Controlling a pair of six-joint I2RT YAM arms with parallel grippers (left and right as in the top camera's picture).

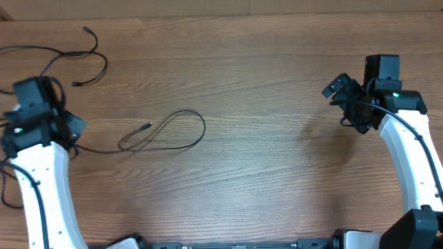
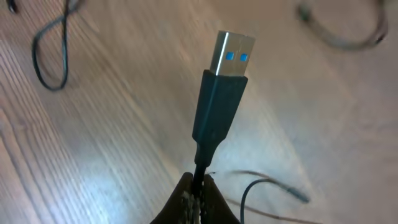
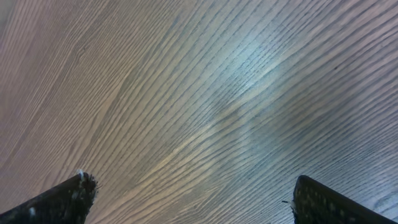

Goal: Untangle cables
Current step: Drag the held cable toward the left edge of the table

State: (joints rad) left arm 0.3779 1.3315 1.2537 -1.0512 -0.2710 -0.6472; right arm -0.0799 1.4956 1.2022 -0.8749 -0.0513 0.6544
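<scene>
Left gripper [image 1: 71, 128] sits at 9 o'clock on the table [image 1: 263, 180]. Its jaws are pinched tight together on a thin black cord right below a USB plug [image 2: 224, 93]. In the left wrist view the plug stands clear above the fingertips [image 2: 186, 200] and leans toward 1 o'clock. It has a black body and a silver shell with blue inside, and it is lifted off the wood.

The cables are all on the left half. The first cable [image 1: 104, 66] is at 10 o'clock, a loose curl with a small plug at each visible end, running off the left edge. The looped cable [image 1: 201, 124] lies flat toward 9 o'clock, between the table centre and the left gripper. It is one long loop with a small plug tip lying inside it. A thin strand runs from the loop back toward the left gripper. Cannot tell for sure if that strand is the held cord.

The two cables are apart, not crossing. The left wrist view also shows blurred cord bits at 10, 2 and 5 o'clock.

Right gripper [image 1: 344, 105] is at 2 o'clock, well apart from every cable. In the right wrist view [image 3: 193, 208] its fingers are spread wide with nothing between them, only bare wood below.
</scene>
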